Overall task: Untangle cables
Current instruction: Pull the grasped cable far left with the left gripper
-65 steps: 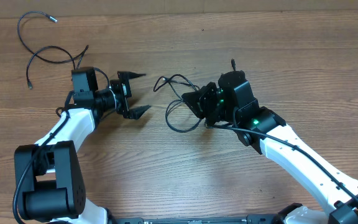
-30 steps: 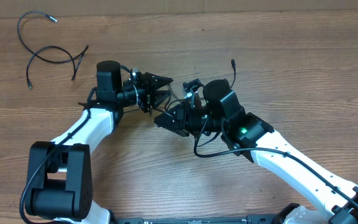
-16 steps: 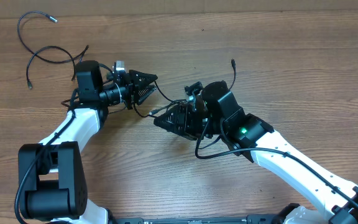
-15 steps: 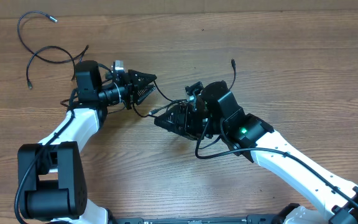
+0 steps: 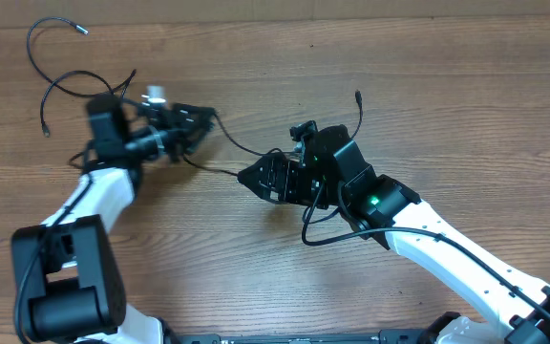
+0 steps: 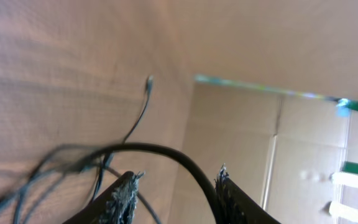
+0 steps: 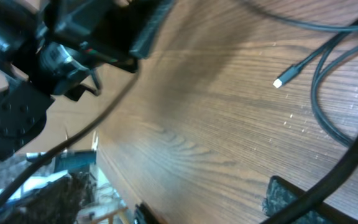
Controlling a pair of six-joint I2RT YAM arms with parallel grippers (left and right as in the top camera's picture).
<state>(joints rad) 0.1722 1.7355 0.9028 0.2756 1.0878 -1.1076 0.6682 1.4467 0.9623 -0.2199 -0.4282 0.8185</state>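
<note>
Starting big: what carries it all? (A)
Wooden worktop [image 5: 256, 57], both arms over it. Right arm [image 5: 447, 239] enters from lower right, left arm [image 5: 94, 201] from lower left. (B)
Tools? (A)
Left tool [image 5: 199, 122] sits upper left of centre, grasping a black cable [image 6: 157, 147]. That cable passes between its fingers [image 6: 126, 193] and runs rightward to the right tool [image 5: 256, 179]. Right tool is at centre, released, fingers wide apart. (B)
Other cables? (A)
Loose cables [image 5: 79, 28] lie looped flat on the worktop in the upper left corner, near the left arm. Smallest thing: a pale plug tip [image 7: 278, 82] lying on the wood, upper right of the right wrist view. (B)
</note>
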